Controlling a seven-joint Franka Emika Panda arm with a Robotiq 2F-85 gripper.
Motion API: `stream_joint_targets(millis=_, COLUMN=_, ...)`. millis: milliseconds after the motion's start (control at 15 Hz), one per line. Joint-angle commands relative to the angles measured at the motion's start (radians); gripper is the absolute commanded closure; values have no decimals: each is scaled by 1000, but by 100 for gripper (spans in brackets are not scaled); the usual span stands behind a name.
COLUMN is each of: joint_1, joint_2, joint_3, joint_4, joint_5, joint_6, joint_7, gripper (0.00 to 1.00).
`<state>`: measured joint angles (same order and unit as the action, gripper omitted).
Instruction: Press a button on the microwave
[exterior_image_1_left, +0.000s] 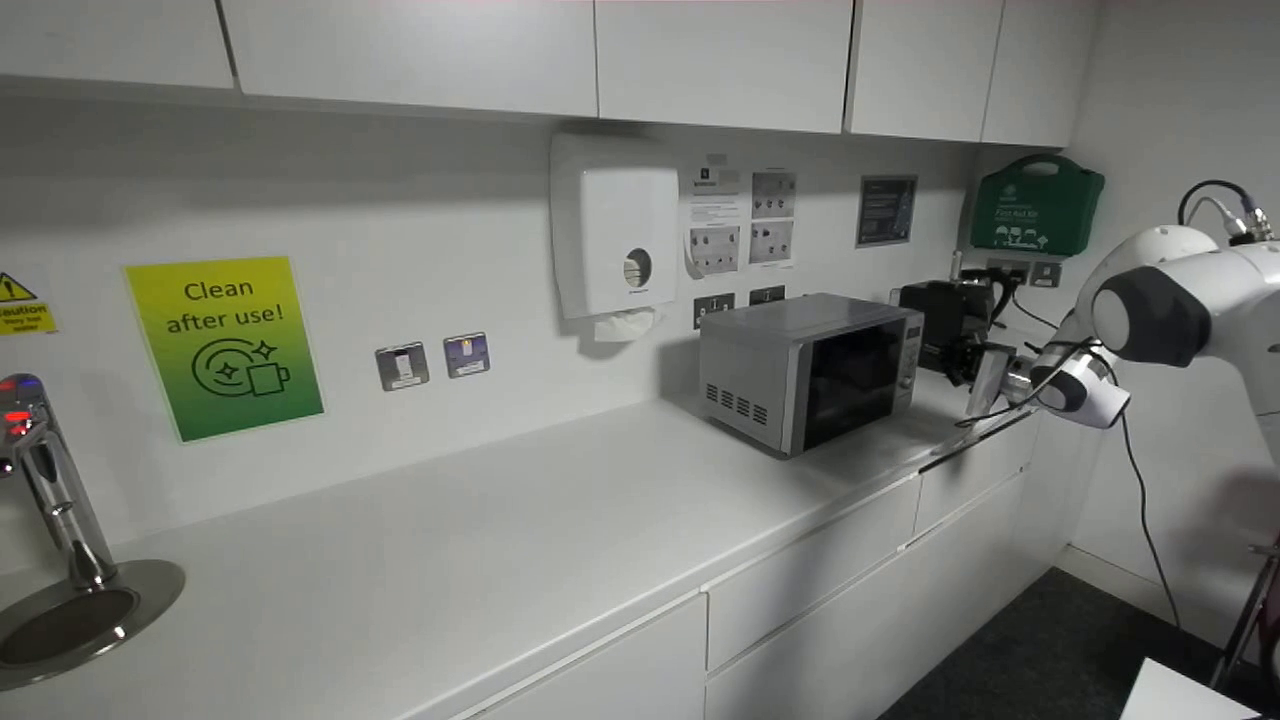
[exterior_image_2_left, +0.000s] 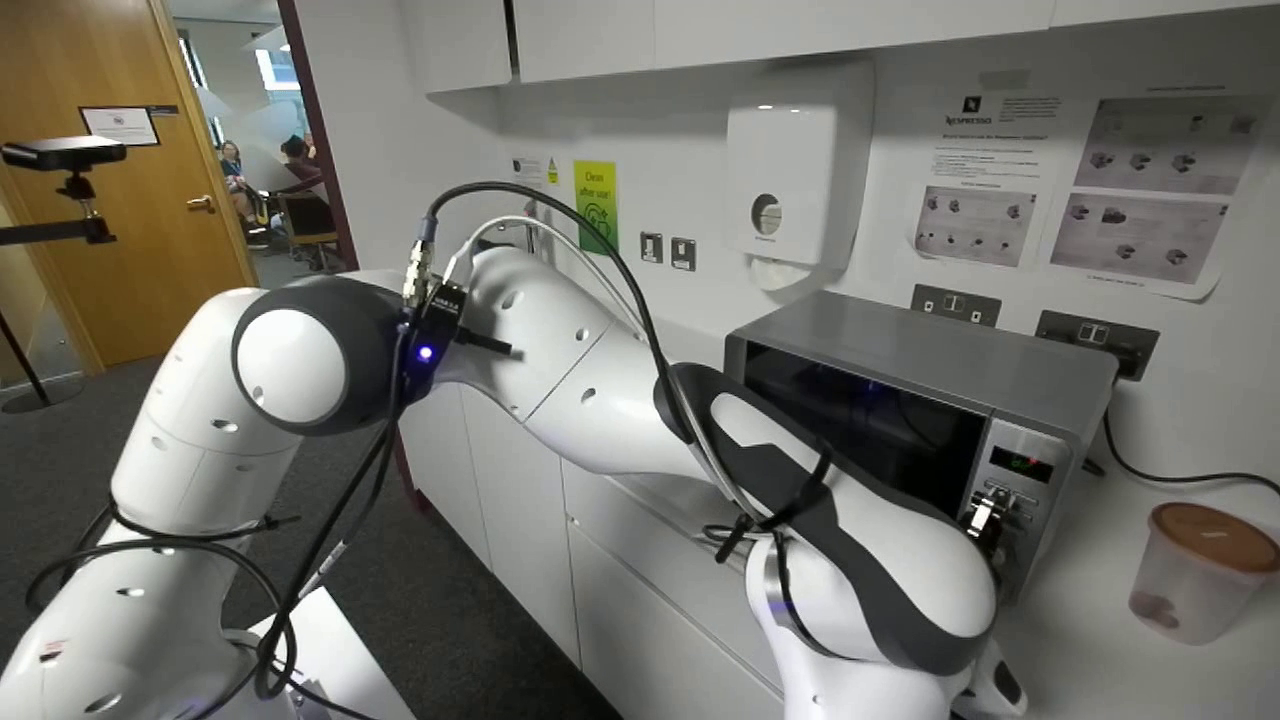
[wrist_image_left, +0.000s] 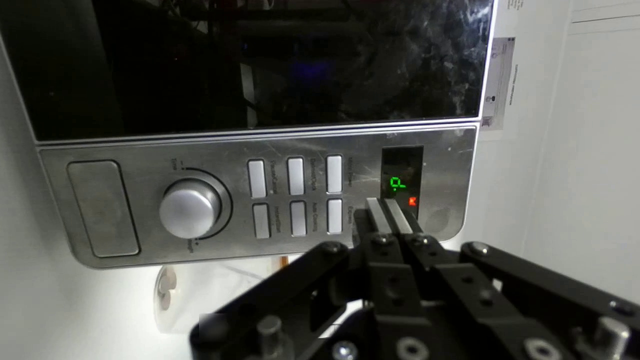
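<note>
The grey-silver microwave (exterior_image_1_left: 750, 370) stands on the counter, its dark window facing the robot. It also shows in an exterior view (exterior_image_2_left: 930, 350), partly behind my arm. In the wrist view its control panel (wrist_image_left: 360, 142) runs across the picture with a round knob (wrist_image_left: 186, 210), several pale buttons (wrist_image_left: 296, 176) and a lit green and red display (wrist_image_left: 401, 167). My gripper (wrist_image_left: 381, 201) is shut and empty. Its fingertips point at the panel, overlapping the display's lower part, beside the button row nearest the display. I cannot tell if they touch. My gripper (exterior_image_2_left: 985, 515) is mostly hidden there.
A clear tub with an orange-brown lid (exterior_image_2_left: 1200, 575) stands on the counter beside the microwave. A black appliance (exterior_image_1_left: 930, 315) stands behind the gripper. A white dispenser (exterior_image_1_left: 615, 230) hangs on the wall. Cabinets (exterior_image_1_left: 720, 65) overhang the counter (exterior_image_1_left: 450, 520).
</note>
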<state>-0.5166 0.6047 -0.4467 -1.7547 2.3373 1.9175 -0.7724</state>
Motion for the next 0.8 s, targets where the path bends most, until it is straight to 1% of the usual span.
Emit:
stream_joint_targets(millis=0, joint_1=7, joint_2=-4, joint_3=0, joint_4=34, joint_5=-10, joint_6=51, joint_7=0, gripper=100)
stream_joint_targets(millis=333, joint_1=12, joint_2=5, joint_3=3, joint_4=45, joint_5=-19, joint_6=92, joint_7=1, gripper=100)
stream_joint_targets(millis=733, joint_1=18, joint_2=3, joint_3=7, joint_4=38, joint_5=-36, joint_6=91, joint_7=0, gripper=100)
